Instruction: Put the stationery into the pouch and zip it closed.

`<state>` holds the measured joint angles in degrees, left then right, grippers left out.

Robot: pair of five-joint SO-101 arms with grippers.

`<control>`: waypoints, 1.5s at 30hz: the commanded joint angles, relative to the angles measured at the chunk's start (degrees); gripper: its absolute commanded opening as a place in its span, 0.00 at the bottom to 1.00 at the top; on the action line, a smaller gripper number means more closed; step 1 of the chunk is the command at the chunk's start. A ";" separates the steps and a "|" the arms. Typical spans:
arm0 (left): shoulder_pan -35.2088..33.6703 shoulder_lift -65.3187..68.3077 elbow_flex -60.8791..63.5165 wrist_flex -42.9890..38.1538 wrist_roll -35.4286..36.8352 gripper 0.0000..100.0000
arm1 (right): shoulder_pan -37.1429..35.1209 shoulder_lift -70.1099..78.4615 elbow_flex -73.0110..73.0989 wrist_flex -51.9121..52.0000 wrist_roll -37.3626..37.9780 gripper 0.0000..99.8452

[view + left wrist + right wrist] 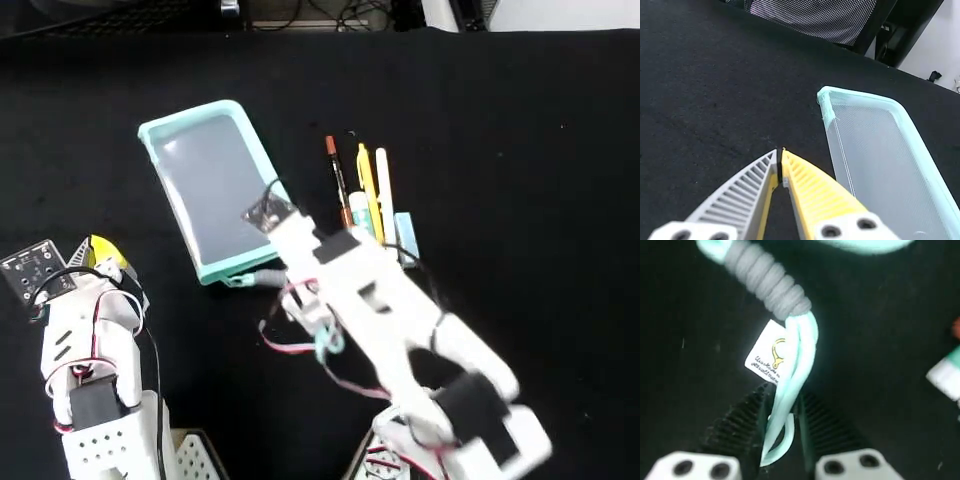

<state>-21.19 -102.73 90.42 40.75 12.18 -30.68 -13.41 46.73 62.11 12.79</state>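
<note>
The teal pouch [205, 185] with a clear face lies flat at centre left, its edge near in the left wrist view [880, 150]. Its teal strap loop [790, 375], joined by a grey wrapped cord [765, 277] with a white tag [765, 357], runs between the black fingers of my right gripper [782, 395], which is shut on it. The right arm [350, 270] reaches over the pouch's near corner. Beside it lie an orange pen [337, 180], a yellow pen [368, 190], a white pen [385, 195] and a pale blue eraser [407, 235]. My left gripper [779, 152] is shut on nothing, left of the pouch [100, 255].
A black cloth [520, 150] covers the table. A mesh chair back [810, 15] stands past the far edge. The arm bases [100, 440] sit at the front edge, with loose wires [300, 345] under the right arm.
</note>
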 commanded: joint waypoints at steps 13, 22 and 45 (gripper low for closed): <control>-0.40 -0.62 -1.89 -0.26 0.00 0.03 | 0.18 -18.86 10.15 6.59 11.78 0.27; -0.40 -0.62 -1.89 -0.26 0.00 0.03 | -9.05 -18.59 2.95 4.40 10.46 0.19; -0.40 -0.62 -1.89 -0.26 0.00 0.03 | -16.00 10.77 -14.90 -7.47 8.53 0.19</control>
<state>-21.19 -102.73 90.42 40.75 12.18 -44.57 -2.86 34.77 54.81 21.67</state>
